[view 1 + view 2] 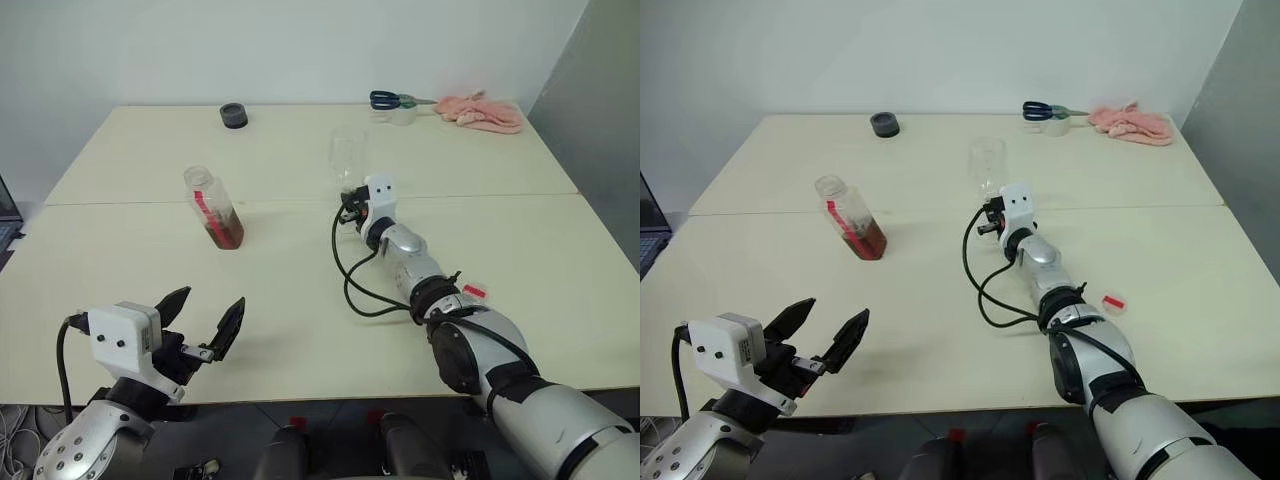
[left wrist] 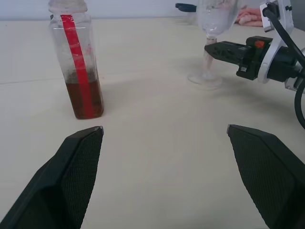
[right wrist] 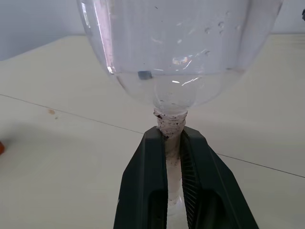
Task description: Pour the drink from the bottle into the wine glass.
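No text, brand, number or sign can be read anywhere. The bottle (image 2: 80, 67) carries a plain red strip (image 2: 81, 71) down its side.

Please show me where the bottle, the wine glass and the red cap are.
bottle (image 1: 213, 208): left eye view, side with the red strip.
wine glass (image 3: 181, 52): right wrist view, bowl.
red cap (image 1: 1114, 302): right eye view, top.

Two cream rectangular tabletops (image 1: 520, 260) pushed together, seam running across the middle. Plain white wall (image 1: 300, 50) behind, grey panel (image 1: 600, 110) at the right edge. Dark laptop corner (image 1: 648, 235) at far left. Even, soft lighting.
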Controlling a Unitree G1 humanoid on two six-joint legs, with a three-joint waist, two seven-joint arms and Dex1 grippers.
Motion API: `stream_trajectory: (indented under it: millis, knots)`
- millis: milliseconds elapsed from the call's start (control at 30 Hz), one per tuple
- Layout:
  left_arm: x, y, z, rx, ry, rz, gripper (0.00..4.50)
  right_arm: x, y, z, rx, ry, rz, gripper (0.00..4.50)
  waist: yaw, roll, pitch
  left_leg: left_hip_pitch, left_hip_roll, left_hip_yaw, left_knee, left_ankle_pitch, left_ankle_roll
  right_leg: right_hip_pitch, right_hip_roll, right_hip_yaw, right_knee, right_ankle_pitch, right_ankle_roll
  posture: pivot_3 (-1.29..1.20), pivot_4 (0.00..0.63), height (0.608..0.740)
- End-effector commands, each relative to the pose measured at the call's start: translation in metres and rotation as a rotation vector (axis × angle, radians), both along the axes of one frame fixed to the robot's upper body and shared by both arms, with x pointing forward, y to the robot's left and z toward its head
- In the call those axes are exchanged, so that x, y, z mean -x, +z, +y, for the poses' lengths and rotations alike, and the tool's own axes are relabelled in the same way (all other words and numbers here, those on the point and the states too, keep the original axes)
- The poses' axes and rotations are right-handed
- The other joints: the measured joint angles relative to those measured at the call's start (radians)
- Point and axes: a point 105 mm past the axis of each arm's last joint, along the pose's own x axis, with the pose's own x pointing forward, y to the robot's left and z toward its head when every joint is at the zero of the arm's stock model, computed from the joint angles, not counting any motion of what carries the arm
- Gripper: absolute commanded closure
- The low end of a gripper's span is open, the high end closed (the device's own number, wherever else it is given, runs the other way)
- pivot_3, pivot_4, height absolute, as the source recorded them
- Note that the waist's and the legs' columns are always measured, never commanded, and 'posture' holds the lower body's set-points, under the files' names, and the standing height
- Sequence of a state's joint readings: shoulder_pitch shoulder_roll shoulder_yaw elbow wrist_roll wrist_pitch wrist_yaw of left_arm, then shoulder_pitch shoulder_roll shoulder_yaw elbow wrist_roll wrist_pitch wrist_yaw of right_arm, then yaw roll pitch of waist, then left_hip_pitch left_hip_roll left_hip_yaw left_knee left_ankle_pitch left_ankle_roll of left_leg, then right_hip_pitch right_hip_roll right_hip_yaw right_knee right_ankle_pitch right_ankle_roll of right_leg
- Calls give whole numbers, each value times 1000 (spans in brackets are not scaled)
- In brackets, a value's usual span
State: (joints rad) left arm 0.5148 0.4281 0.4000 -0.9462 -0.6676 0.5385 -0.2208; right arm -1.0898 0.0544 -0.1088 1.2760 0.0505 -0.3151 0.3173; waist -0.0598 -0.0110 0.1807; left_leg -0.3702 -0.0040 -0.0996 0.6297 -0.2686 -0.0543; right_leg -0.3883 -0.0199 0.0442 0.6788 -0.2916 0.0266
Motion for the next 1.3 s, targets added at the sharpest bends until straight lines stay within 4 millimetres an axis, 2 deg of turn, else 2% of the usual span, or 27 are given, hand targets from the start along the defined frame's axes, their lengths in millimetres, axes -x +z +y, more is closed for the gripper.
stream_trajectory:
  millis: [33, 767, 833, 933, 1067, 1200, 1300]
  knots:
    - [2, 8, -5, -2, -21, -32, 0, 5, 17, 11, 25, 44, -121, 4377, 0, 0, 1, 0, 0, 0, 0, 0, 0, 0, 0, 0, 0, 0, 0, 0, 150, 740]
    - [1, 7, -7, 2, -28, -26, 0, 17, -7, 14, 53, 75, -113, 4377, 1, -1, 2, 1, 0, 0, 0, 0, 0, 0, 0, 0, 1, 0, 0, 0, 150, 740]
    - [1, 7, -7, 2, -28, -26, 0, 17, -9, 13, 56, 72, -106, 3665, 0, -1, 2, 1, 0, 0, 0, 0, 0, 0, 0, 0, 1, 0, 0, 0, 150, 740]
    - [0, 8, -9, 5, -34, -27, 0, 18, -11, 11, 61, 83, -103, 2863, 1, -1, 2, 1, 0, 0, 0, 0, 0, 1, 0, 0, 1, 0, 0, 0, 150, 740]
    - [-1, 7, -9, 7, -35, -27, 0, 18, -11, 10, 61, 93, -109, 1383, 0, -1, 2, 1, 0, 0, 0, 0, -1, 1, 0, 0, 1, 0, 0, 0, 150, 740]
    - [-2, 7, -9, 7, -37, -29, 0, 18, -10, 9, 62, 96, -111, 137, 1, -1, 2, 1, 0, 0, 0, 0, -1, 1, 0, 0, 1, 0, 0, 0, 150, 740]
    - [-3, 7, -9, 8, -34, -29, 0, 18, -11, 8, 65, 112, -104, 59, 1, -1, 2, 1, 0, 0, 0, 0, -1, 1, 0, 0, 1, 0, 0, 0, 150, 740]
